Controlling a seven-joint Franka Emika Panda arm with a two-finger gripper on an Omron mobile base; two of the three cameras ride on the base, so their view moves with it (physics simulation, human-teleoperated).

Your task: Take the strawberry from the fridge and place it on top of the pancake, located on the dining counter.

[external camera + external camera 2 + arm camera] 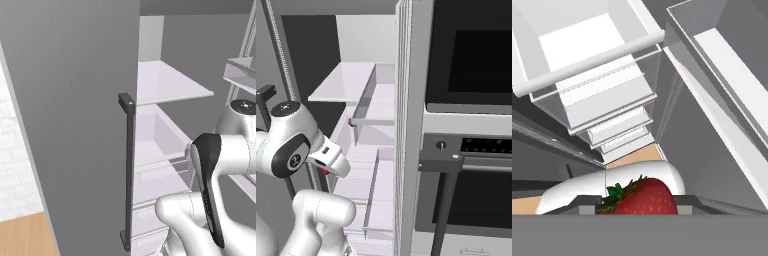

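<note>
A dark red strawberry [643, 198] with green leaves sits between my gripper's [637, 209] two dark fingertips, and the gripper is shut on it. In the right base view a sliver of the strawberry [323, 171] shows under the white hand, in front of the open fridge [363, 80]. The fridge's left door [75, 125] is closed, with a long dark bar handle [128, 170] beside my arm. White shelves and clear drawers [594, 75] lie ahead of the hand. The pancake and the dining counter are out of view.
A black built-in oven [471, 55] with a light grey bar handle [442, 200] stands right of the fridge. The open right door's edge [406, 125] and its door bins [241, 74] flank my arm. Wood floor [25, 235] shows at lower left.
</note>
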